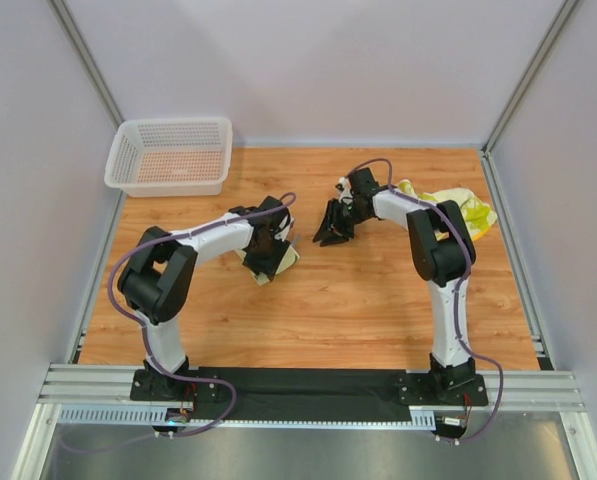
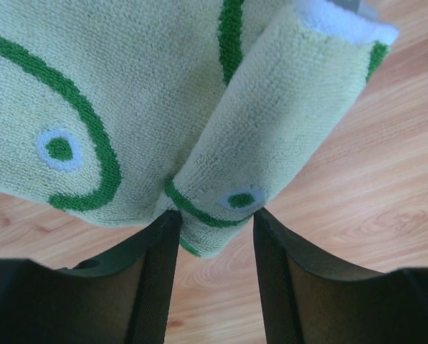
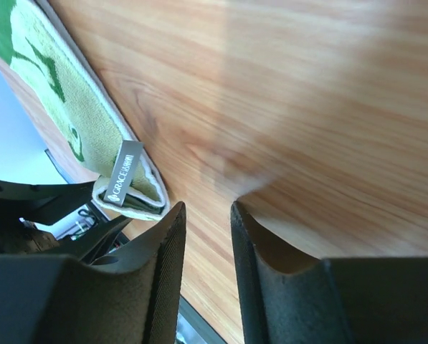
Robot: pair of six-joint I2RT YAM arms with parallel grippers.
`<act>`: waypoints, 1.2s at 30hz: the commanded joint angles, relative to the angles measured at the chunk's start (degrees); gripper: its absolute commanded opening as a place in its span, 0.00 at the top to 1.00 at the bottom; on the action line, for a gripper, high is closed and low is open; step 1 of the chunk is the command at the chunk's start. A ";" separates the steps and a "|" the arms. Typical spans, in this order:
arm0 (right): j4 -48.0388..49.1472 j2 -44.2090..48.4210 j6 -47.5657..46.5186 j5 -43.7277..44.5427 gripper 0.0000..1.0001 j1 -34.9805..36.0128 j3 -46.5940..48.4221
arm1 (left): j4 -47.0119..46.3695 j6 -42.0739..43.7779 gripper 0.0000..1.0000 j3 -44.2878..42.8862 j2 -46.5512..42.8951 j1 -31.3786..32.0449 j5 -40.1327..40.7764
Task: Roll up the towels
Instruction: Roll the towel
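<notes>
towels: 1 part-rolled towel [image 2: 271,129] at left gripper [image 2: 215,215] tips; 1 crumpled yellow heap [image 1: 458,208] behind right gripper [image 3: 208,211], pieces uncountable | basket [image 1: 168,186]: 1, beyond left gripper | grippers: 2 | table [image 1: 358,300]: 1

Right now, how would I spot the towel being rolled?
On the wooden table, look near the middle, under the left gripper. That towel lies alone, partly rolled, pale green with darker squiggles; the other towels are heaped at the far right.

We find the basket [image 1: 168,155] in the table's [image 1: 308,320] far left corner. A towel [image 1: 288,259] lies mid-table under the left gripper [image 1: 266,250], the right gripper [image 1: 330,232] just right of it. A heap of towels [image 1: 465,207] lies far right.
</notes>
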State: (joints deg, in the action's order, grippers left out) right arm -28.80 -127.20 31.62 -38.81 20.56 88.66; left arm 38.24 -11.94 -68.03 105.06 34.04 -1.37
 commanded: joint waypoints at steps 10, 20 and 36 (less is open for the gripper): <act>1.02 12.05 -2.26 1.28 0.60 -5.26 -10.34 | 9.66 -7.12 0.53 -1.94 15.97 3.13 0.22; 3.48 18.65 -1.73 0.84 0.58 -5.79 -19.66 | 8.34 -8.44 0.53 0.09 16.06 5.24 3.37; -4.76 24.45 -7.27 2.77 0.57 -6.32 -19.49 | 26.61 -11.17 0.91 -22.90 19.66 5.68 -14.78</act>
State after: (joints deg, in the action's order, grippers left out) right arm -30.09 -106.89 27.57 -37.54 14.52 67.64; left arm 59.81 -19.35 -86.94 119.09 38.65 2.52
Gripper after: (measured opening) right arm 0.426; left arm 0.122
